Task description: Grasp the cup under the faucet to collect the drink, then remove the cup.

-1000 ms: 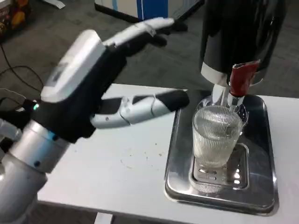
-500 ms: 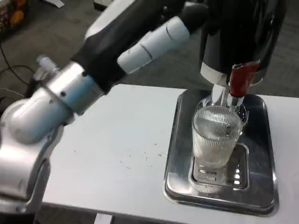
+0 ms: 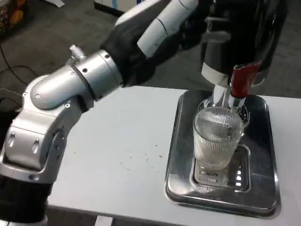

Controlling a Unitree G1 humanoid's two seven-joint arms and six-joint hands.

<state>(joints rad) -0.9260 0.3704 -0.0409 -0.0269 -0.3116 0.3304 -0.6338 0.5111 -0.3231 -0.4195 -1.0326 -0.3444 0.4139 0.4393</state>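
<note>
The cup (image 3: 218, 137) stands upright on the tray (image 3: 184, 155), directly under the tap (image 3: 241, 81), so the glass is parked right where the drink should fall. Up and to the left of the cup, the left robot hand (image 3: 181, 23) reaches against the dispenser (image 3: 244, 33), at its upper body; its fingertips are lost against the dark housing, so I cannot tell whether the fingers are apart or together, or whether they press anything. My read is that the pour is the step in hand, and doing it well means working the dispenser from above without nudging the cup off its spot beneath the tap. The ribbed glass looks slippery, so any later grasp wants a full wrap round its middle, not a pinch at the rim. The tray's raised lip, just beside the cup, calls for a lift before any sideways pull across the surface (image 3: 122, 141).
</note>
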